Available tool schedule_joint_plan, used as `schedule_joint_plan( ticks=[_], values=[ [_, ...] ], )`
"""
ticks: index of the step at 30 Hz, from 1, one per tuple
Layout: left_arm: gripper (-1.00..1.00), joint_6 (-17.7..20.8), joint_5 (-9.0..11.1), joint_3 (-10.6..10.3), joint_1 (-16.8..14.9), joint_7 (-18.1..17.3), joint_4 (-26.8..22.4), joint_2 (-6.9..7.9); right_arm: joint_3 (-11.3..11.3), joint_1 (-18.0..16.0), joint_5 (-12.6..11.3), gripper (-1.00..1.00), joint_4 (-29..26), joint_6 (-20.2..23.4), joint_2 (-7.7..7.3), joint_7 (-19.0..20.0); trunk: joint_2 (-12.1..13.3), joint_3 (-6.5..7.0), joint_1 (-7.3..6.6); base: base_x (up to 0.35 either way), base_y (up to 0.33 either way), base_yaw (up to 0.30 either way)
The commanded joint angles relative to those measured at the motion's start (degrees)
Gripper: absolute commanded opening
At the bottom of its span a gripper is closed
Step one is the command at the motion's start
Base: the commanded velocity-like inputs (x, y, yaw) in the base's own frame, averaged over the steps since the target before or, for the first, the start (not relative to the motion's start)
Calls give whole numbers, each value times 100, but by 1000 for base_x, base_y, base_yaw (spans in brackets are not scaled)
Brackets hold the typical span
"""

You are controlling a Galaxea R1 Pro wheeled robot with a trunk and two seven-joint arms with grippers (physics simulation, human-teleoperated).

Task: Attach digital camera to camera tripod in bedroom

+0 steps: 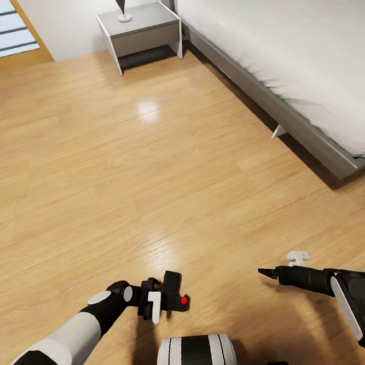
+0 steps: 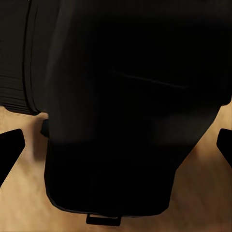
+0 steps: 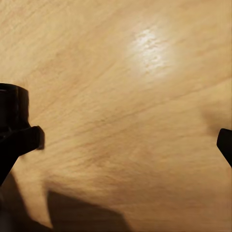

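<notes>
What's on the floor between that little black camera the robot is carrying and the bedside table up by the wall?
Nothing: the head view shows bare wood floor between the digital camera in the left gripper and the nightstand.

digital camera (image 1: pixel 175 295) blk, red dot | floor (image 1: pixel 148 168) lt wood planks | bed (image 1: pixel 281 37) grey frame, wht mattress

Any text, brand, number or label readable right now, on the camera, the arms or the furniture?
None readable.
Digital camera in the left hand: a plain red dot, no lettering; its black body shows no print up close.
Nightstand, bed, right hand: no markings.
</notes>
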Motion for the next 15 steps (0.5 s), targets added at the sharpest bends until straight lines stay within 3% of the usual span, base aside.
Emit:
schedule_joint_plan(
  ticks=[1, 15],
  values=[
    [100, -37, -54, 0, 0, -5, -15, 1, -7, -3, -25, 100, -3, 44, 2, 3, -1, -3, -1, 0, 0, 0],
    [100, -33, -20, 15, 0, -12, -40, -41, -2, -3, -25, 100, -3, 22, 7, 3, -1, -3, -1, 0, 0, 0]
  ],
)
